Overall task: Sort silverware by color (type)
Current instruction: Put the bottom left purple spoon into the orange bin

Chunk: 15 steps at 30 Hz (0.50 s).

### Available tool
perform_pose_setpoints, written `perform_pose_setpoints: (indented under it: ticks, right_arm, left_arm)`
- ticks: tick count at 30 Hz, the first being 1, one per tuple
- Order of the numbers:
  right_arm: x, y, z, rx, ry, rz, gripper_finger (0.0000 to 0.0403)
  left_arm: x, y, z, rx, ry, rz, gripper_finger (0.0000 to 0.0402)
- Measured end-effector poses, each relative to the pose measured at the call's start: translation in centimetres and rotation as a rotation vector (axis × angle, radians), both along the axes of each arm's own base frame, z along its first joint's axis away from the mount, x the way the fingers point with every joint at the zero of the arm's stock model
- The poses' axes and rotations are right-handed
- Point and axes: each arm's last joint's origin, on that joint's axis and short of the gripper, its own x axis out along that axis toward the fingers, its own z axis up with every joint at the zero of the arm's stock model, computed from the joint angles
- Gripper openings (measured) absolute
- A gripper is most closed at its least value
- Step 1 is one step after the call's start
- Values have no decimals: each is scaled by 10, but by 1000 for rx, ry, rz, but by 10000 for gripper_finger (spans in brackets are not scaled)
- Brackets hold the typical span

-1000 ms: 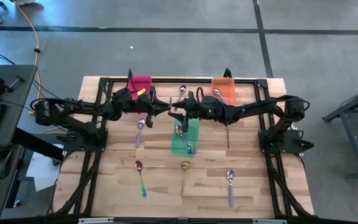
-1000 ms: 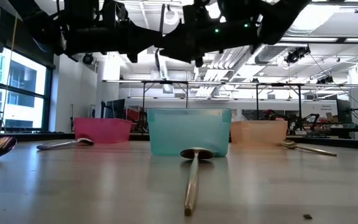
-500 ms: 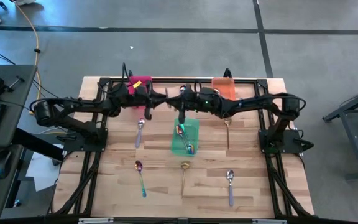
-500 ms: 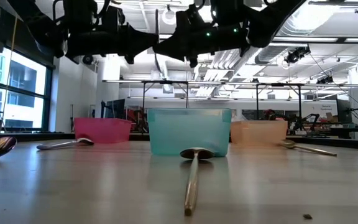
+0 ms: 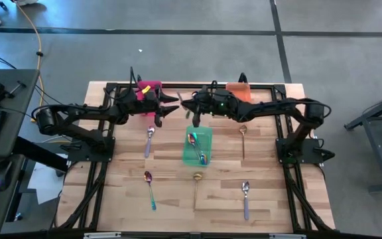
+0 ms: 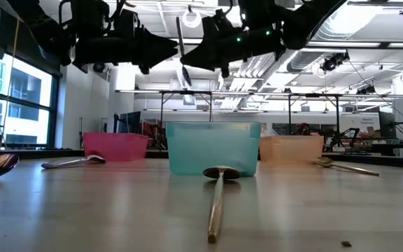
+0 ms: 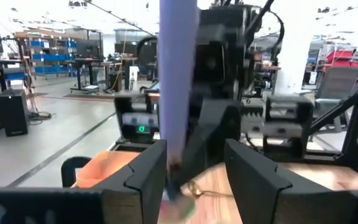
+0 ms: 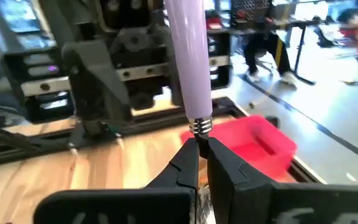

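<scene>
From above, both tools meet near the surface's far edge, over the green bin. In the right wrist view, the right tool pinches a purple-handled spoon. In the left wrist view, the left tool is spread just short of the handle. Releasing early could drop it.

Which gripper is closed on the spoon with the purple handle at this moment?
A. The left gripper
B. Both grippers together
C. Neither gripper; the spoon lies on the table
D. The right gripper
D. In the right wrist view the right gripper has its fingers pinched on the purple-handled spoon just below the handle, while in the left wrist view the left gripper stands open, with the spoon just beyond its spread fingers.
</scene>
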Motion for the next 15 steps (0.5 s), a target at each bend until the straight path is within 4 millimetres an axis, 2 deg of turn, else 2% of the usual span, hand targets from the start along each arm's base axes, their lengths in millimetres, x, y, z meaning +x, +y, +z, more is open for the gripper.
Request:
perform_pose_setpoints:
  ticks: [3, 9, 15]
  right_arm:
    - [-16, -6, 13, 16, 67, -103, 1]
    - [-69, -30, 23, 179, 328, -391, 0]
    - [-121, -63, 2, 412, 595, -671, 1]
  left_arm:
    - [-5, 0, -9, -9, 28, 29, 148]
    - [-17, 2, -28, -31, 83, 77, 131]
    - [-21, 5, -32, -29, 95, 97, 127]
